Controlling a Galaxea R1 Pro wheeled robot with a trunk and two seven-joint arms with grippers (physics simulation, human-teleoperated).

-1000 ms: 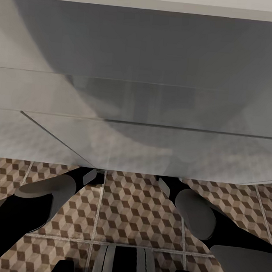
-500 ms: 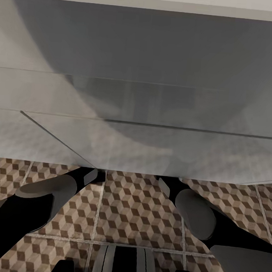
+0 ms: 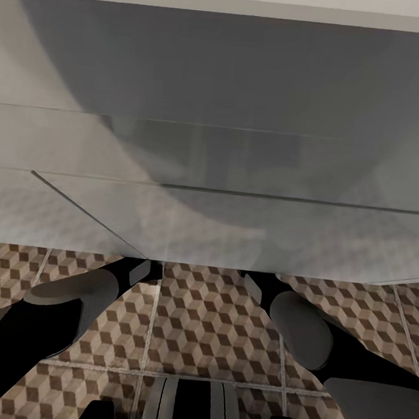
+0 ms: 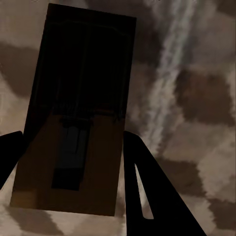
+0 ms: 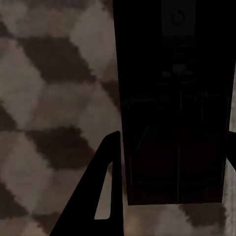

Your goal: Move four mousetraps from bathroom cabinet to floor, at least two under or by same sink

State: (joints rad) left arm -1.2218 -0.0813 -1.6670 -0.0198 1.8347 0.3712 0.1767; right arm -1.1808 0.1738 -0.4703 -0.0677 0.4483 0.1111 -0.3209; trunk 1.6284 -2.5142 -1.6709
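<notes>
Tiles with brown, beige and white cubes and pale grout make up the floor [image 3: 212,324] below me. Ahead of my arms hangs the sink [image 3: 213,172], a wide white unit with flat fronts split by thin dark seams, its lower edge shadowed and faintly mirroring the tile pattern. Both my forearms reach forward under that edge, so from my head I see neither fingertip.

From my left wrist, my left gripper [image 4: 69,162] has its fingers [image 4: 147,187] set on either side of a mousetrap [image 4: 73,123], a flat brown wooden slab with dark metal parts, right against its long edges. The tiled floor lies just beyond it, a grout line running past the far finger.

From my right wrist, my right gripper [image 5: 172,172] likewise brackets a second trap [image 5: 172,108], very dark in shadow, one finger [image 5: 98,196] hard against its edge, with cube tiles beside it.

No brand, label or writing is readable anywhere.
</notes>
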